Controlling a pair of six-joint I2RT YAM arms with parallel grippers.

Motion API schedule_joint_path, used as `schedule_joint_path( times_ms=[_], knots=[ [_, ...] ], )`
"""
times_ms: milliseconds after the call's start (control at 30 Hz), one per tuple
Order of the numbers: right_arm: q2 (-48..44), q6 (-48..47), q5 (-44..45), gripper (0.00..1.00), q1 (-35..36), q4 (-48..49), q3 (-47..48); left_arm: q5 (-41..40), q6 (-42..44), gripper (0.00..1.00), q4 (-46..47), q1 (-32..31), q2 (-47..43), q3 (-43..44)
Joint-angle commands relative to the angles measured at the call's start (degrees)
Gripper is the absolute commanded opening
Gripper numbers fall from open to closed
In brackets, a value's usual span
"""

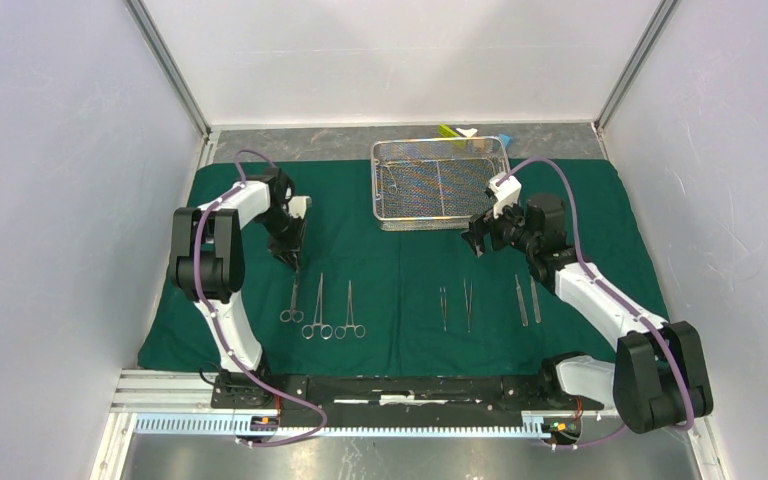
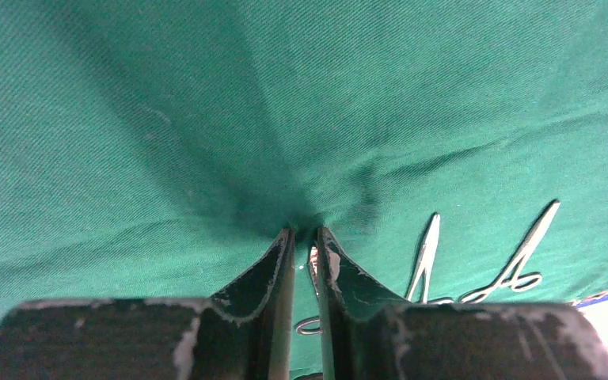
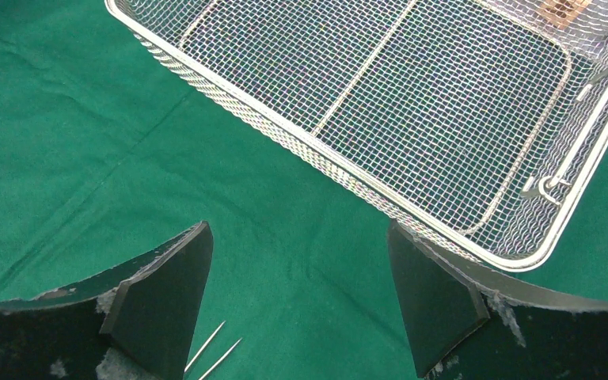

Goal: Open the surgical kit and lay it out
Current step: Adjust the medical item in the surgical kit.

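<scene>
Layout nearly done, I judge: drape (image 1: 400, 290) spread on the tabletop, mesh tray (image 3: 317, 162) far-centre; left hand (image 2: 305, 231) nearly closed astride the leftmost clamp (image 1: 293, 298) tip, grip unconfirmed; right hand (image 3: 301, 261) wide open, empty, beside the tray; next calls for gently squaring that clamp.

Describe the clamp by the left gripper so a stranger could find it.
Start at the green cloth: on its left half, three ring-handled clamps lie side by side. It is the leftmost clamp, the only one whose tip is at the left gripper.
</scene>
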Motion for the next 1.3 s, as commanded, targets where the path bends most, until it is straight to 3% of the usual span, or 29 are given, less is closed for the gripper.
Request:
schedule_joint_path(
  times_ms=[0,1267],
  knots=[
    [-1.29,-0.50,0.01,0.88,-0.35,0.86,-0.63,0.38,-2.01,0.22,0.82,-0.64,-1.45,-1.07],
    [0.06,0.64,-0.78,0.88,-1.15,1.22,-0.68,-3.33,0.75,0.05,-2.70,-2.70,-8.15,-6.19]
  ],
)
